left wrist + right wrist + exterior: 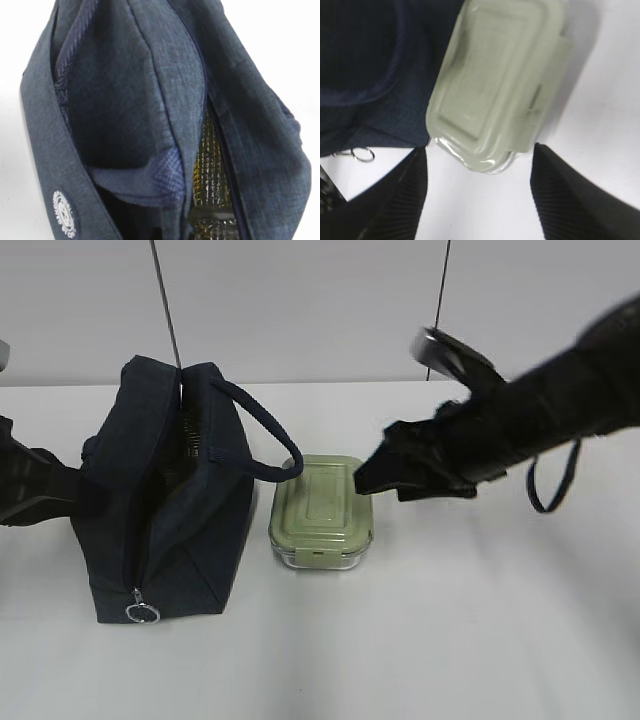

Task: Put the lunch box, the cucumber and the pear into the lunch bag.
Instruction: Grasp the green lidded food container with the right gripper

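Note:
The navy lunch bag [165, 510] stands at the left with its top zipper open, and silvery lining [212, 160] shows inside. The lunch box [320, 512], clear glass with a sage-green lid, sits on the table right beside the bag. My right gripper [368, 478] is open and empty, just above the box's right end. In the right wrist view its two fingers [395, 200] straddle bare table in front of the box [500, 85]. My left arm [35, 490] meets the bag's left side, and its jaws are closed in front of the fabric [125, 100]. Cucumber and pear are out of view.
The bag's silver ring pull [142, 613] hangs at its front bottom corner, and its rope handle [255, 435] arches over toward the box. A cable loop [555, 485] hangs from my right arm. White tabletop [450, 640] lies in front and to the right.

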